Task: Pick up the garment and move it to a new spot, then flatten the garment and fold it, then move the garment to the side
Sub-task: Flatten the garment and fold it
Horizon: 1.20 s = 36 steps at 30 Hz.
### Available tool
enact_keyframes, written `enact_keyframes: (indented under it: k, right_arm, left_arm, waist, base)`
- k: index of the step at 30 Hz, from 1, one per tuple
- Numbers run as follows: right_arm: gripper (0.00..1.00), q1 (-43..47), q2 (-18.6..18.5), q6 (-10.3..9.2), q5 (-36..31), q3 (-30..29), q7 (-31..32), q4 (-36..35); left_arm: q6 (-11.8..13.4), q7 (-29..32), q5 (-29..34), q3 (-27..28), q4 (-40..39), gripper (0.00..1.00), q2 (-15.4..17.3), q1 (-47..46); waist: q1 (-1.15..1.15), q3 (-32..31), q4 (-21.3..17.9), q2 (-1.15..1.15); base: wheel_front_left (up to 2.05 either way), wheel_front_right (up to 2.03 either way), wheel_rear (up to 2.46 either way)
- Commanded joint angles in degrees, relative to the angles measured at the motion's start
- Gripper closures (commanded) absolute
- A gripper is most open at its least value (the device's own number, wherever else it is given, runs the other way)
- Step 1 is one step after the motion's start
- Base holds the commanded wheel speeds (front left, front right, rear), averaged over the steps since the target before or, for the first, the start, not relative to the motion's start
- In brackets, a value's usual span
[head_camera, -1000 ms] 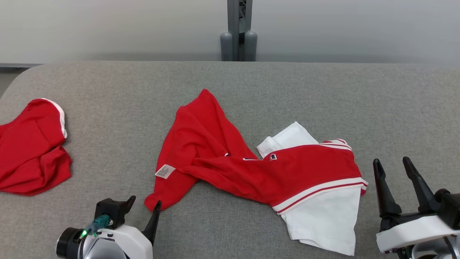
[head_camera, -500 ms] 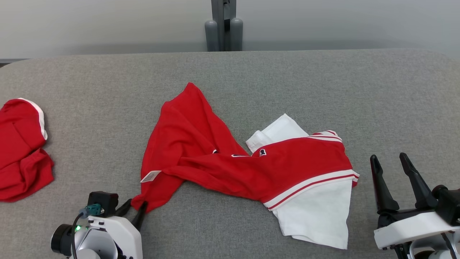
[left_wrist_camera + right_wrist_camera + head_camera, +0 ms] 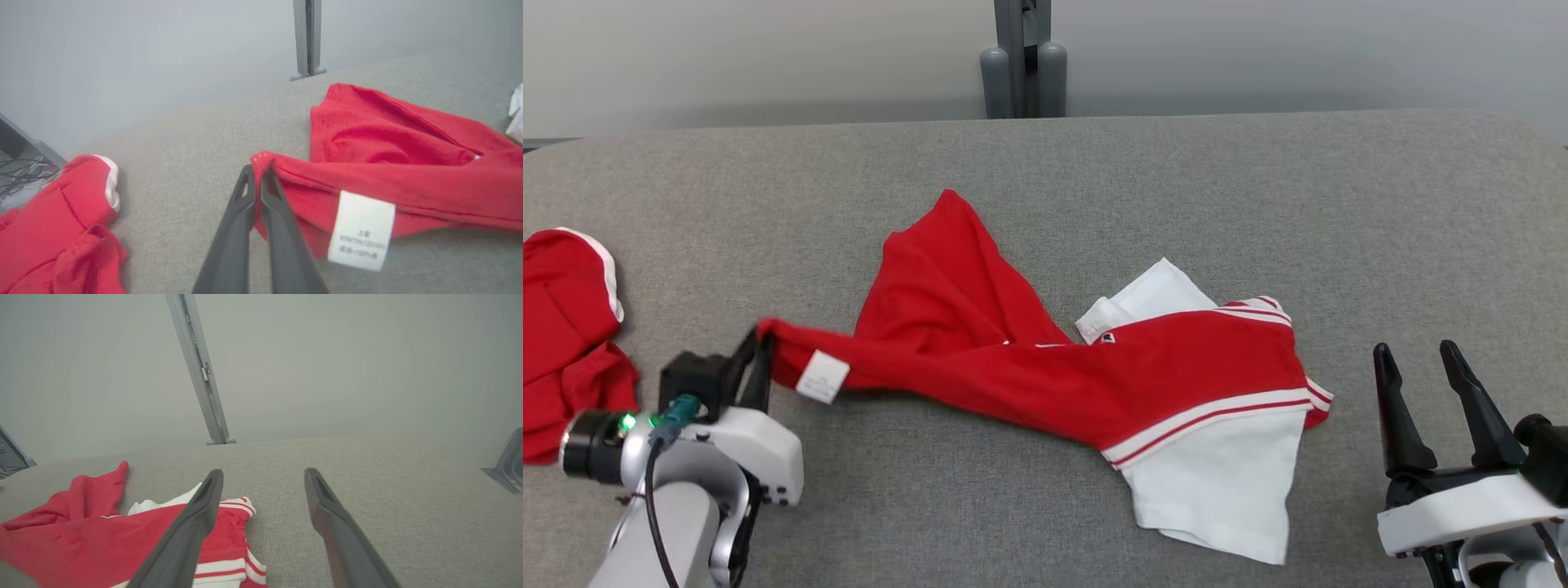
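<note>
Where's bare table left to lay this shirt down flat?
Bare grey table runs along the far edge behind the red-and-white shirt, and is widest at far right, beyond the open right gripper. Crowded at left: the left gripper, shut on the shirt's corner, sits close to another red garment.

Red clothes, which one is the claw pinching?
The red-and-white garment in the middle: the left claw pinches its corner by the white tag. The other red garment lies apart.

Wide grey fabric table (image 3: 1258, 204) here. The red-and-white garment (image 3: 1176, 367) sprawls crumpled across its middle; a second red garment (image 3: 564, 327) sits bunched at the left edge.
</note>
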Motion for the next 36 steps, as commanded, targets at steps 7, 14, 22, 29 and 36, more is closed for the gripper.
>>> enact_keyframes:
  k: [7,14,22,29,36]
  right_arm:
    - [0.00,-1.5,0.3,0.02,1.0,0.2,-1.1,1.0]
    - [0.00,-1.1,0.4,0.02,1.2,-0.4,-0.6,1.6]
    - [0.00,-1.0,0.4,0.02,1.3,-0.8,0.0,1.7]
    - [0.00,0.0,-0.2,0.02,-1.7,-1.8,0.2,1.7]
    - [0.00,0.7,-0.1,0.02,-2.7,-2.2,0.3,1.1]
  left_arm:
    - [3.0,-5.1,-0.2,1.6,-2.7,1.00,-0.4,1.1]
    - [3.8,-4.5,-4.4,2.4,-4.0,1.00,-2.5,9.3]
    - [2.9,-1.2,-6.8,1.9,-4.2,0.90,-2.9,13.2]
    - [3.4,2.4,-8.4,2.0,-4.3,0.00,-1.9,15.5]
    - [7.2,1.2,-8.2,4.9,-9.0,0.00,0.1,17.9]
  waist:
    - [0.00,0.6,-0.3,0.00]
    - [0.00,0.4,0.7,0.00]
    - [0.00,-0.4,2.4,0.00]
    - [0.00,-3.0,3.2,0.00]
    - [0.00,-5.1,3.6,0.00]
  base:
    - [0.00,0.00,0.00]
    - [0.00,0.00,0.00]
    - [0.00,0.00,0.00]
    - [0.00,0.00,0.00]
    - [0.00,0.00,0.00]
